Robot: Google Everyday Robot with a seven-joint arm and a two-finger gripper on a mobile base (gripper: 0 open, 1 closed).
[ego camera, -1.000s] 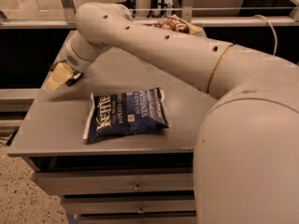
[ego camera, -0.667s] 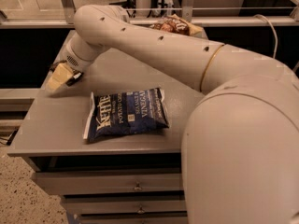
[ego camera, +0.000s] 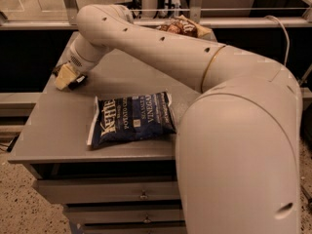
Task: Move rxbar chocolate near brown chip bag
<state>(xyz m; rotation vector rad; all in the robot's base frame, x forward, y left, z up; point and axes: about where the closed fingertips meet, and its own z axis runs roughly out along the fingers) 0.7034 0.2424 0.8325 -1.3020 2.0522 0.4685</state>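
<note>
Gripper (ego camera: pixel 67 77) is low over the table (ego camera: pixel 51 130), at its left edge and towards the far-left corner. Whether it is spread or closed cannot be told. A small dark sliver shows against the gripper's right side; it is judged to be the rxbar chocolate (ego camera: pixel 79 80), mostly hidden, its long axis not readable. Whether it is gripped or merely lying beside the gripper cannot be told. The brown chip bag (ego camera: pixel 183 27) lies at the far edge, towards the far-right corner, well apart from the gripper and partly behind the arm (ego camera: pixel 161 52). The coming move therefore runs from the left edge to the right and slightly away, along the far edge. The arm stretches from the robot's body at the right-front, diagonally across the table, with the wrist bent down. A blue Kettle bag (ego camera: pixel 131 118) lies near the front edge, off that path.
</note>
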